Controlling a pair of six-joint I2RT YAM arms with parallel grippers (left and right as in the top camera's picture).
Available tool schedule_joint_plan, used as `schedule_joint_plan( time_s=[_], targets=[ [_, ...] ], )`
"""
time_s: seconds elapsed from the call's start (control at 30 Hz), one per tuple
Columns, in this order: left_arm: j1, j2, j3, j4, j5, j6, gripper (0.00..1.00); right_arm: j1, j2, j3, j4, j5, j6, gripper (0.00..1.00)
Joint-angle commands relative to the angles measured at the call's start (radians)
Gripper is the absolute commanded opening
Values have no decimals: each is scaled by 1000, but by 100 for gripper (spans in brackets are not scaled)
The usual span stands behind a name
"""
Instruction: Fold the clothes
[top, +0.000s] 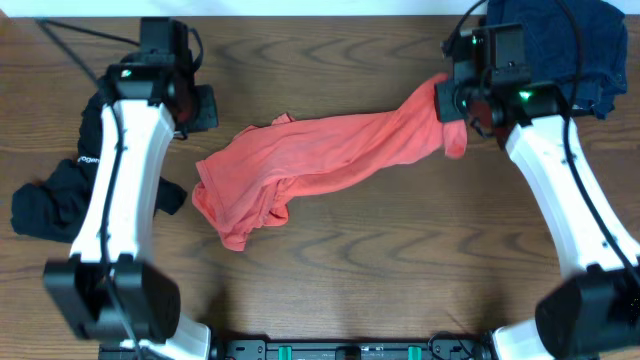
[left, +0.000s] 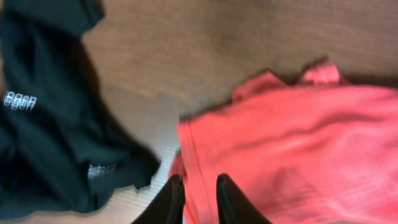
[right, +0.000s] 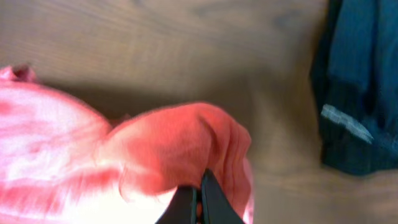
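The coral-red T-shirt (top: 320, 155) lies bunched and stretched across the middle of the table, from lower left up to the upper right. My right gripper (top: 447, 100) is shut on its right end, and in the right wrist view the fingers (right: 199, 196) pinch a fold of the red cloth (right: 168, 143), lifted a little. My left gripper (top: 200, 108) hovers by the shirt's upper left end. Its jaws (left: 199, 193) stand slightly apart, with the shirt's edge (left: 298, 143) showing beyond the gap. The black garment (top: 45, 205) with small white marks (left: 43, 124) lies crumpled at the far left.
A dark navy garment (top: 560, 40) is heaped in the back right corner, close behind the right arm, and shows at the right in the right wrist view (right: 360, 81). Bare wooden table (top: 350, 270) stretches in front of the shirt.
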Motion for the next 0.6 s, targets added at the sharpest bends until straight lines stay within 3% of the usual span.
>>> schedule_joint_plan(
  time_s=[0.0, 0.17, 0.3, 0.4, 0.53, 0.57],
  targets=[
    [4, 55, -5, 3, -11, 38, 13, -5, 69, 12, 67, 6, 2, 1],
    [4, 74, -5, -89, 0, 68, 11, -5, 164, 12, 123, -61, 3, 1],
    [3, 60, -5, -175, 144, 174, 11, -6, 183, 12, 119, -61, 2, 1],
    [-10, 45, -6, -229, 167, 177, 12, -6, 182, 12, 119, -61, 2, 1],
    [-45, 13, -53, -254, 168, 175, 17, -6, 182, 12, 106, -61, 2, 1],
    [-55, 3, -82, -251, 167, 170, 23, -6, 182, 12, 102, -61, 2, 1]
  ],
)
